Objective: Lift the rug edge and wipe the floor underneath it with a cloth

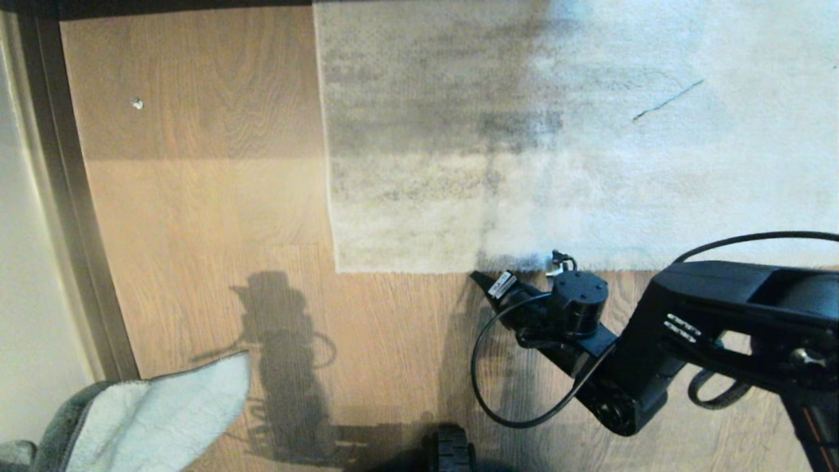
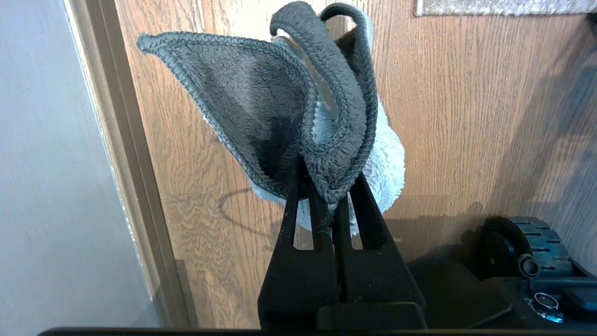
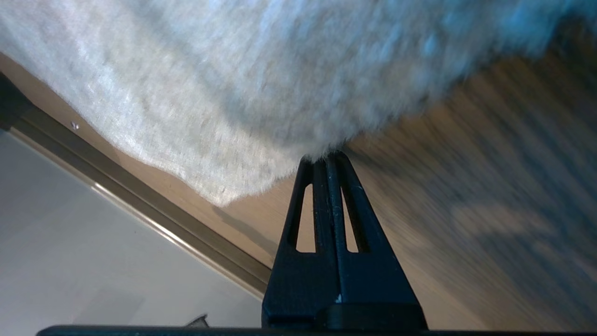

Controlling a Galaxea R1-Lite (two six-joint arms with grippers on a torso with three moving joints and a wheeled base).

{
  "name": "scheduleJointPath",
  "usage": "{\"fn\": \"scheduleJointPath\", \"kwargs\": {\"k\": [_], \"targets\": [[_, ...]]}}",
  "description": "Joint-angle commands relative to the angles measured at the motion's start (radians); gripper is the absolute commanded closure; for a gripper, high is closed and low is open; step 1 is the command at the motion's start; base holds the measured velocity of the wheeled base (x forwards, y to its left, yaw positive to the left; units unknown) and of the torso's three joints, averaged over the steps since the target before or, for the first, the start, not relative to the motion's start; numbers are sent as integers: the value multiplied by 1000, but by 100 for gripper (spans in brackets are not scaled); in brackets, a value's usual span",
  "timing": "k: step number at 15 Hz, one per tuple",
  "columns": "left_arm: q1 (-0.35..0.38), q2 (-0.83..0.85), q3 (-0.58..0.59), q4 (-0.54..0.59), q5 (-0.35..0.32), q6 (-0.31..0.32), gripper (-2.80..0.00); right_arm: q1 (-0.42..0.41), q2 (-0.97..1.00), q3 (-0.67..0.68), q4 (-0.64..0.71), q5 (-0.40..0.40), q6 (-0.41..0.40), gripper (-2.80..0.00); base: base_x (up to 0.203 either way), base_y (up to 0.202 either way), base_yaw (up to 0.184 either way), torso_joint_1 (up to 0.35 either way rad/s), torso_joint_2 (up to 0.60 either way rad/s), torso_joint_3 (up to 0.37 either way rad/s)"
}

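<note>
The grey-beige rug lies flat at the back, and its rug edge (image 1: 406, 267) runs straight across the wood floor (image 1: 196, 196) to a corner on the left. My right gripper (image 1: 480, 280) reaches in from the right, low over the floor. It is shut, and its tips (image 3: 326, 156) touch the fuzzy rug edge (image 3: 261, 182) with nothing visibly between them. At the near left, my left gripper (image 2: 326, 186) is shut on the cloth (image 2: 261, 107), which stands up in folds, dark grey inside and pale blue outside. In the head view only the cloth (image 1: 164, 413) shows.
A dark baseboard (image 1: 72, 196) and pale wall (image 1: 26, 262) run along the left. A small white speck (image 1: 137, 103) lies on the floor at the far left. The robot's base wheel (image 1: 452, 452) sits at the near edge. A thin dark line (image 1: 668, 99) marks the rug.
</note>
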Motion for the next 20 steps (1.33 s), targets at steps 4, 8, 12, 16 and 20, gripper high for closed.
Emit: {"fn": "scheduleJointPath", "kwargs": {"k": [4,8,12,16,20], "targets": [[0,0,0,0,0,-1,0,-33,40,-39,-51,-2,9,0,0,0,0,0,0,0],[0,0,0,0,0,-1,0,-31,1,-4,-51,27,13,0,0,0,0,0,0,0],[0,0,0,0,0,-1,0,-22,-65,115,-51,123,14,0,0,0,0,0,0,0],[0,0,0,0,1,1,0,5,-146,282,-51,219,14,0,0,0,0,0,0,0],[0,0,0,0,0,-1,0,4,-286,494,-49,315,6,0,0,0,0,0,0,0]]}}
